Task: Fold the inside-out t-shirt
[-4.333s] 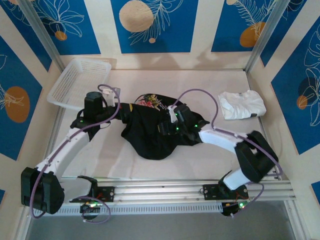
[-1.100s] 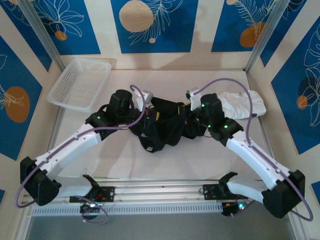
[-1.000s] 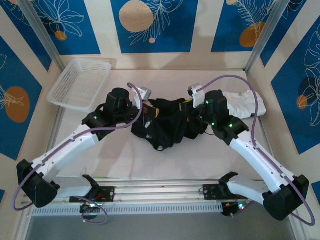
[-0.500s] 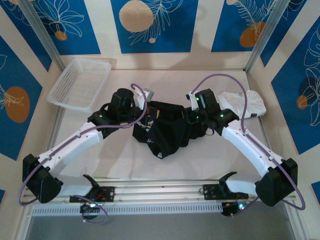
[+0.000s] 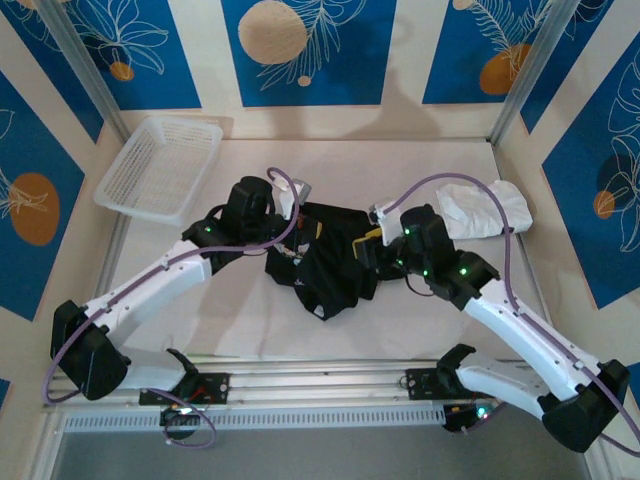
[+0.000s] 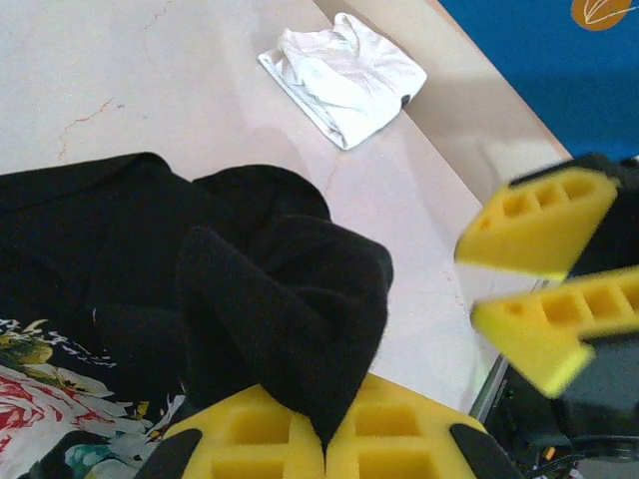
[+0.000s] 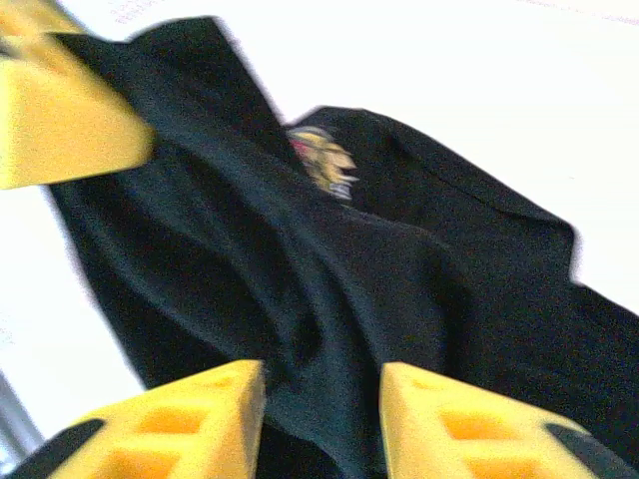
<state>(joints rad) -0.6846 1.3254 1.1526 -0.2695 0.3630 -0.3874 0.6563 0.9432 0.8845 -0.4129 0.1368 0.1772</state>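
Observation:
The inside-out t-shirt (image 5: pixel 325 265) lies bunched and black at the table's middle, between both arms. A bit of its floral print (image 6: pixel 40 399) shows at the lower left of the left wrist view, and a scrap of print (image 7: pixel 321 160) shows in the right wrist view. My left gripper (image 6: pixel 324 439) is shut on a raised fold of the t-shirt (image 6: pixel 280 299), at its left side (image 5: pixel 290 235). My right gripper (image 7: pixel 324 399) stands open just over the t-shirt (image 7: pixel 329 269), jaws apart with loose cloth below the gap. It sits at the shirt's right edge (image 5: pixel 368 248) and appears as yellow fingers (image 6: pixel 539 225) in the left wrist view.
A small white folded garment (image 5: pixel 485 210) lies at the back right, also in the left wrist view (image 6: pixel 344 75). A white mesh basket (image 5: pixel 160 165) stands at the back left. The aluminium rail (image 5: pixel 320 385) with both arm bases runs along the near edge.
My right gripper has risen, and its jaws have drawn closer together. The shirt's right part has dropped and bunched. The left gripper stays shut on its fold.

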